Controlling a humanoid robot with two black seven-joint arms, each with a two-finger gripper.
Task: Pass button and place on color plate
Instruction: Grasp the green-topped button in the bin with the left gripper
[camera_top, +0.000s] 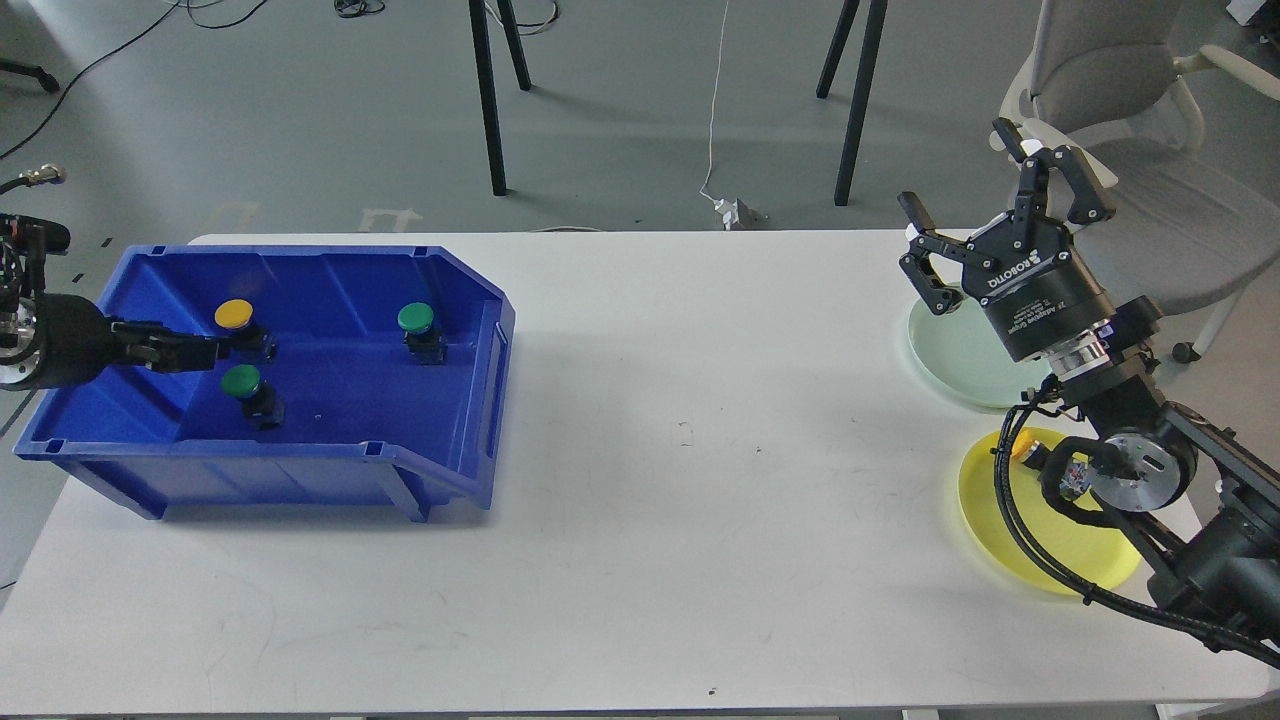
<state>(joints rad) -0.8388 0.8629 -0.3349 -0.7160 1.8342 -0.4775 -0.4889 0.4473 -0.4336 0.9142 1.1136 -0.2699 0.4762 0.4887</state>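
Yellow button (238, 322) sits inside the blue bin (470, 400), toward its back left, resting on the bin floor with its cap up and its dark body below and slightly to the right. Left gripper (205, 351) reaches into the bin from the left, slanting steeply down, and its fingertips lie at or just beside the button's dark base, a little below the yellow cap. From this view the fingers are dark and seen from the side, and I cannot tell whether they are spread or closed on anything. The button lies just ahead of those tips, to their right and slightly farther back, so the left arm is by far the nearer one. Two green buttons share the bin: one (243, 384) just in front of the gripper tips, the other (417, 321) well off to the right.

Right gripper (985, 215) hangs raised far across the table (650, 450), fingers spread wide and holding nothing, above the pale green plate (955, 355). Yellow plate (1000, 510) lies nearer the front edge, partly hidden by the right arm, with a small orange-capped thing (1028, 447) on it. My judgement: the grasp turns on closing around the yellow button without knocking the near green one
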